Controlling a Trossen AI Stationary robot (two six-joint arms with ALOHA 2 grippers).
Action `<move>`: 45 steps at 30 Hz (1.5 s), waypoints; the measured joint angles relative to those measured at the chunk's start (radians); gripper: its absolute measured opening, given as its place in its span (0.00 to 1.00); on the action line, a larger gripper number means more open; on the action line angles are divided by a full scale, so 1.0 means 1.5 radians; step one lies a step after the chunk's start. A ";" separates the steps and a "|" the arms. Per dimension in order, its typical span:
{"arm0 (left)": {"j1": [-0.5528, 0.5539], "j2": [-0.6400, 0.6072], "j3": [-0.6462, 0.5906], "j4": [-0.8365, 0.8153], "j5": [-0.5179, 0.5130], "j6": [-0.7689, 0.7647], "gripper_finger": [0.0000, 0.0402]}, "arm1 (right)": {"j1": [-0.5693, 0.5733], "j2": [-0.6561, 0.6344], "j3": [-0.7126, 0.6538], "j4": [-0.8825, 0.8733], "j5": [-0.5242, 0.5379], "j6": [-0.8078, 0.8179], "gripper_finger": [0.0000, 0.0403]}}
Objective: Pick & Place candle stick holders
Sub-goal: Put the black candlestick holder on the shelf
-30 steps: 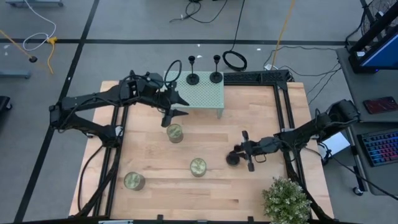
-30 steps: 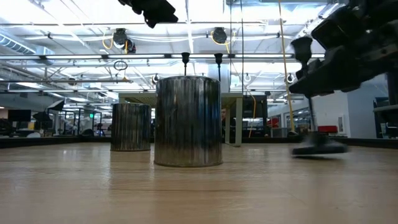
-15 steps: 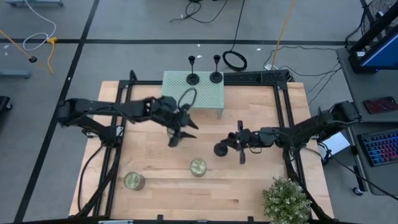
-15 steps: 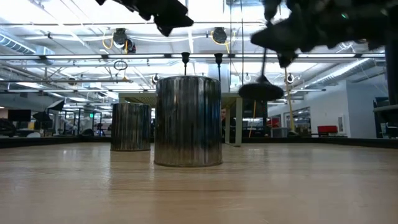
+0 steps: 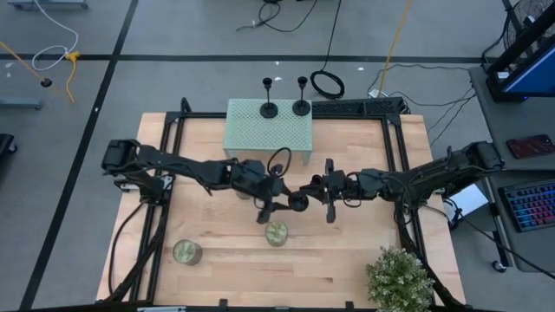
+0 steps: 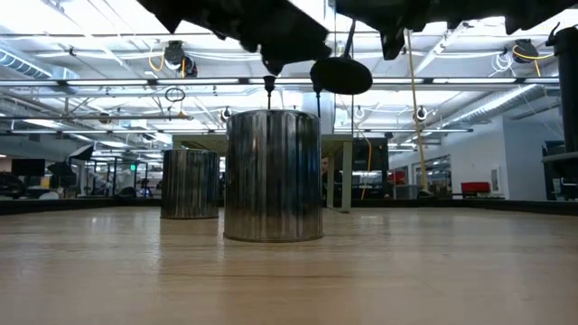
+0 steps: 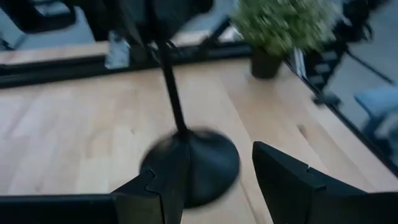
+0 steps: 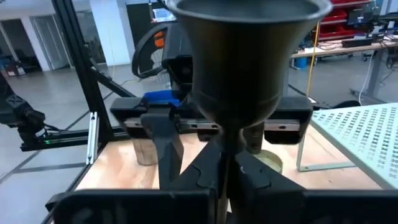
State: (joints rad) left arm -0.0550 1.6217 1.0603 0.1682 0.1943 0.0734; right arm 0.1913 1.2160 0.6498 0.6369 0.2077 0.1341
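Though not yet finished, looks roughly two-thirds done. Counting two candle stick holders upright and side by side on the green perforated stand at the far side of the table. Holding the third holder clear of the wood, over mid-table, clamped on its thin stem by the right gripper, cup end toward that wrist camera. Facing it from the other side with the left gripper, fingers part open and reaching toward the round base, seemingly not touching. Reads like a handover. Left to do: pass across, carry to the stand, set down beside the pair.
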 joint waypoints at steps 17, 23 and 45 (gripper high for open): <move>-0.005 0.071 0.001 0.115 -0.162 -0.100 0.45 | -0.017 0.000 0.000 -0.064 0.000 0.008 0.02; -0.007 0.067 0.001 0.158 -0.149 -0.105 0.45 | -0.023 0.000 0.000 -0.062 0.000 0.008 0.02; 0.011 0.117 0.003 0.241 -0.140 -0.126 0.04 | -0.024 0.000 0.000 -0.053 0.012 -0.017 0.05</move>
State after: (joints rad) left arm -0.0380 1.7978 1.0649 0.5298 -0.0162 -0.1150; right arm 0.1555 1.2158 0.6495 0.5575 0.2253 0.1078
